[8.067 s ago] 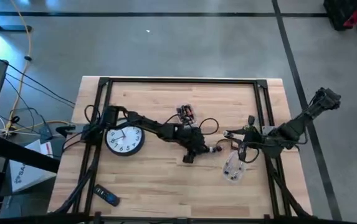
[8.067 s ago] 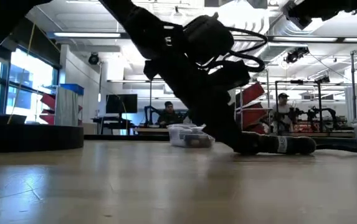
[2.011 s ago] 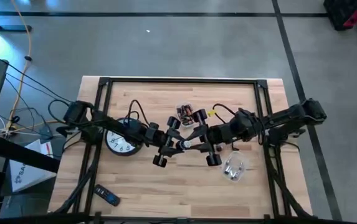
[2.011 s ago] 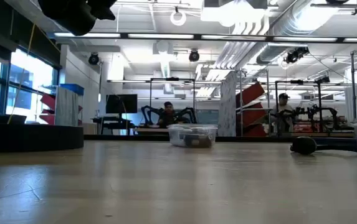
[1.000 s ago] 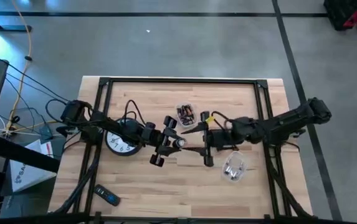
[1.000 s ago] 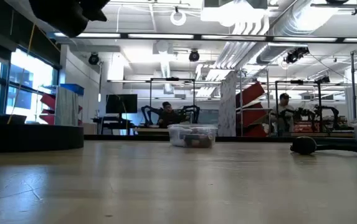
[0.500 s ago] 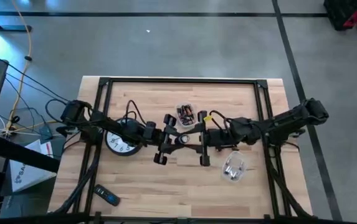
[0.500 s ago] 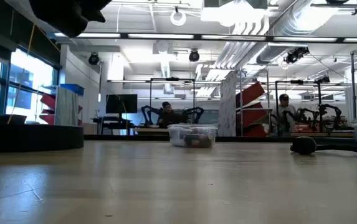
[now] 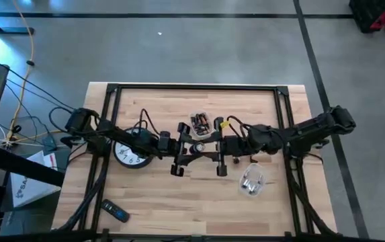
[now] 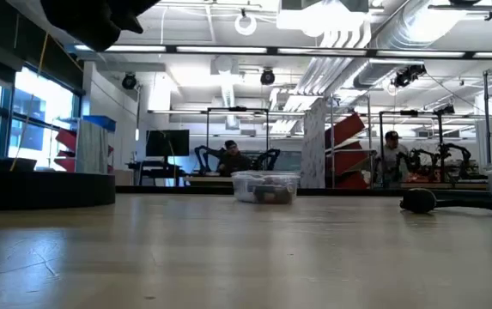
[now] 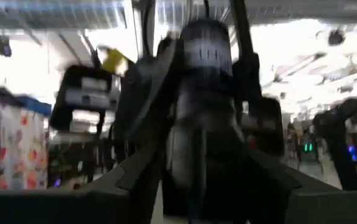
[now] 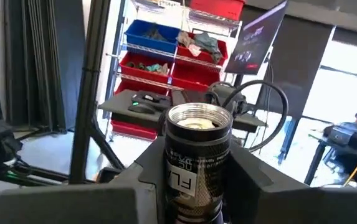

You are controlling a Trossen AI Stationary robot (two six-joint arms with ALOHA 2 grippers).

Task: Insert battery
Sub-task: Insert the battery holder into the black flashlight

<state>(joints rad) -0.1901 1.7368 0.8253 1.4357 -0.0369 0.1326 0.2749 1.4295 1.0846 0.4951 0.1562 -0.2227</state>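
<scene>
Both grippers meet above the table's middle, fingers pointing at each other. My right gripper (image 9: 210, 154) (image 12: 198, 177) is shut on a black flashlight tube (image 12: 198, 162) with white lettering and an open, silver-rimmed end. My left gripper (image 9: 186, 152) (image 11: 197, 183) is shut on the same tube (image 11: 204, 106), blurred in its wrist view; a pale round end (image 9: 195, 148) shows between the grippers from above. A clear tub of batteries (image 9: 200, 123) stands on the table just beyond them. My left gripper has the tube between its two fingers, standing upright across them, its end pointing up. It is lifted clear of the table. Blur hides which part the fingers are on. My right gripper pinches the flashlight tube's lower body (image 12: 190, 199) between its two fingers, coming level from the table's right. The tube stands upright across the fingers, its open end (image 12: 198, 118) facing up. It is lifted clear of the table.
A wall clock (image 9: 134, 149) lies face up under the left arm. A remote (image 9: 115, 212) lies near the front left edge. A clear container (image 9: 251, 180) sits right of centre. A small black piece (image 10: 417, 200) lies on the table in the low view.
My left gripper has crept toward the table's right edge and turned a little, squaring up to the right gripper. My right gripper has hardly moved. Both grippers are on the same upright tube; it stays clear of the table.
</scene>
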